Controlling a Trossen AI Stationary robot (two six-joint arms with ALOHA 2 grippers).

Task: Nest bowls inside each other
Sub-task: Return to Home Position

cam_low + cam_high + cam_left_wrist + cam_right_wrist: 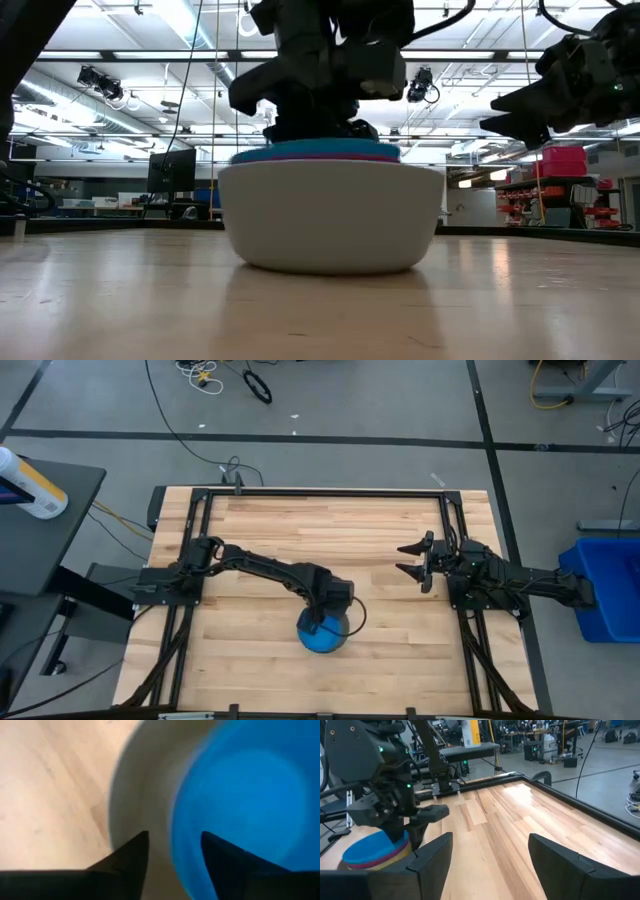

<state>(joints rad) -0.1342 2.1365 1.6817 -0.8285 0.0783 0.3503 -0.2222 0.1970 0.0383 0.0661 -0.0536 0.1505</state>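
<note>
The bowls stand nested as one stack near the table's front middle. The grey bowl (330,220) rests on its base on the wood. Yellow (396,854) and red (367,865) rims show under the bright blue bowl (240,795) on top. My left gripper (175,836) is open right above the stack and points steeply down. One finger is over the blue bowl's inside and the other is outside its rim, over the grey bowl's wall (142,785). My right gripper (410,560) waits open at the table's right, level and clear of the stack. The dark blue-purple bowl does not show.
A black frame (320,492) runs around the wooden table top (330,540). A blue bin (605,590) stands beyond the right edge on the floor. Bare wood lies between the two arms and behind the stack.
</note>
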